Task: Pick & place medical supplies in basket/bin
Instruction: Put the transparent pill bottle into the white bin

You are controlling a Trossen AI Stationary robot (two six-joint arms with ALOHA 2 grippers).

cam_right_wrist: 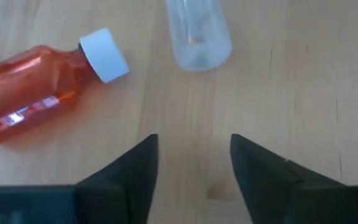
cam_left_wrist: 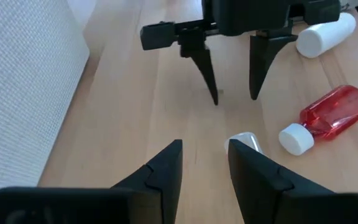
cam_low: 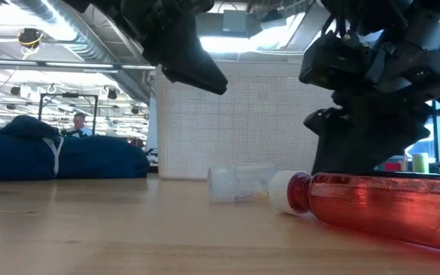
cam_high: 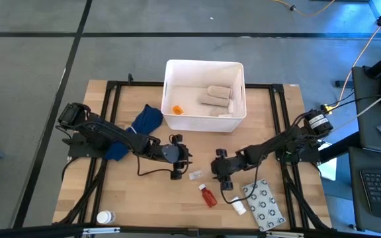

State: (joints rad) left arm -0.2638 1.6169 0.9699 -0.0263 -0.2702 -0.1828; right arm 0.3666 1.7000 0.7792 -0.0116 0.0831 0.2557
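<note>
The white tub (cam_high: 204, 122) stands at the table's far middle and holds beige rolls (cam_high: 215, 97) and a small orange item (cam_high: 176, 109). On the table in front of it lie a small clear vial (cam_high: 195, 175), a red bottle (cam_high: 208, 196) with a white cap, a white tube (cam_high: 238, 206), a grey ring-patterned packet (cam_high: 264, 205) and a white bottle (cam_high: 104, 217). My left gripper (cam_high: 185, 160) is open, just left of the vial (cam_left_wrist: 247, 142). My right gripper (cam_high: 215, 170) is open, above bare wood beside the vial (cam_right_wrist: 197, 34) and the red bottle (cam_right_wrist: 36, 81).
A blue cloth (cam_high: 147, 120) lies against the tub's left side. In the left wrist view the tub's wall (cam_left_wrist: 23, 81) runs close beside my left gripper (cam_left_wrist: 205, 168), which faces my right gripper (cam_left_wrist: 234, 93). The red bottle (cam_low: 388, 202) lies on its side near the table's near edge.
</note>
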